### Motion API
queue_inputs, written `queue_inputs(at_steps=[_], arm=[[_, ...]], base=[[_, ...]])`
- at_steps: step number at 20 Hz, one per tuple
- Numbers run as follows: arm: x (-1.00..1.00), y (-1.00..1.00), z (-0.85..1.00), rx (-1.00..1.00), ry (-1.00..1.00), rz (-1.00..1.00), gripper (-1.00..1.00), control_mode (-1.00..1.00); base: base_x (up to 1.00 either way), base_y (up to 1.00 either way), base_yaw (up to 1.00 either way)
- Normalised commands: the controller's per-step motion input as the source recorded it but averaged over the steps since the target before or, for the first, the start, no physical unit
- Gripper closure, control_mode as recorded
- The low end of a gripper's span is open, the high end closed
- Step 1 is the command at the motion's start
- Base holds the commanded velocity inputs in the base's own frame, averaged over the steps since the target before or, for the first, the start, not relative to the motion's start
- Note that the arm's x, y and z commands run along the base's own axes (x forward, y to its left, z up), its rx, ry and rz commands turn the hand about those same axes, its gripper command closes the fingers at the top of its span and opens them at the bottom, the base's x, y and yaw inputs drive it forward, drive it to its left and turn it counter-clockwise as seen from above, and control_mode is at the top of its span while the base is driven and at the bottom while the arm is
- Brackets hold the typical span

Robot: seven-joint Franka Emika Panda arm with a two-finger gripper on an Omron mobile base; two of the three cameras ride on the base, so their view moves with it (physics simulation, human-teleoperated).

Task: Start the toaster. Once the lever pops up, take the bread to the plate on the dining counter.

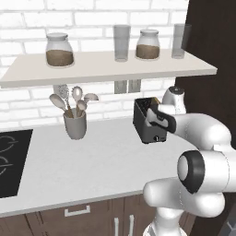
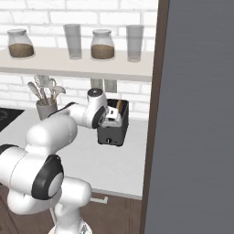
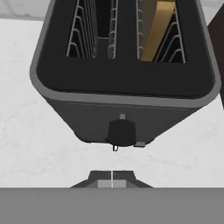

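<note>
Risk: the tool (image 3: pixel 112 181), its fingertips pressed together and holding nothing, hangs just above the toaster (image 3: pixel 122 83) lever (image 3: pixel 122 132) — a push off-centre would slip off the small knob or shove the toaster along the worktop (image 1: pixel 92 161). Toaster's long axis runs 6-to-12 in the hand view, lever end at 6; the bread (image 3: pixel 159 28) stands on edge in the slot at 1 o'clock.

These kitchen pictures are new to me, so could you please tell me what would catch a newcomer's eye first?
First comes the white arm, reaching over the pale worktop with its gripper shut, just in front of the black toaster. In the hand view the bread stands in the toaster's right-hand slot. Above, a shelf carries jars and glasses, and a grey utensil cup stands to the left of the toaster.
</note>
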Motion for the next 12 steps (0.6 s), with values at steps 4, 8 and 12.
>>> queue_inputs(at_steps=[4,8,12], arm=[[0.22,-0.09,-0.01,0.0,0.0,0.0,1.0,-1.0],[0.08,0.0,-0.16,0.0,0.0,0.0,1.0,-1.0],[0.14,0.0,-0.09,0.0,0.0,0.0,1.0,-1.0]], base=[[0.0,0.0,0.0],[0.0,0.0,0.0],[0.0,0.0,0.0]])
